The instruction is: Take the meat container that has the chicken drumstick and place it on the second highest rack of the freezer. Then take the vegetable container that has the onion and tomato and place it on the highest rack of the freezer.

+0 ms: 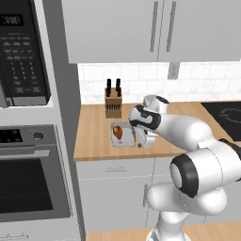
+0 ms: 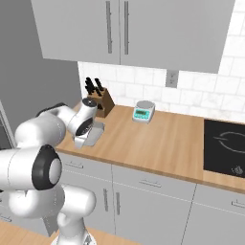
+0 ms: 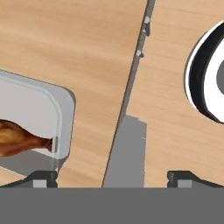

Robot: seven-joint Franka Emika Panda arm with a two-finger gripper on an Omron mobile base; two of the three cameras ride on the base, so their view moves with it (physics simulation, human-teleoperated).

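2 base cameras sit behind the arm, left and right, looking forward and down at the same light wooden countertop (image 1: pixel 94 136) with its brown wooden knife block (image 1: pixel 113 104). The hand camera looks straight down, close over the counter edge and the grey rectangular tray (image 3: pixel 61 109).

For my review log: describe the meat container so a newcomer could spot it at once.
Find the wooden counter between the wall oven and the black cooktop. Before the knife block, near the counter's front edge, lies the meat container, a shallow grey tray. It alone holds a glossy brown chicken drumstick.
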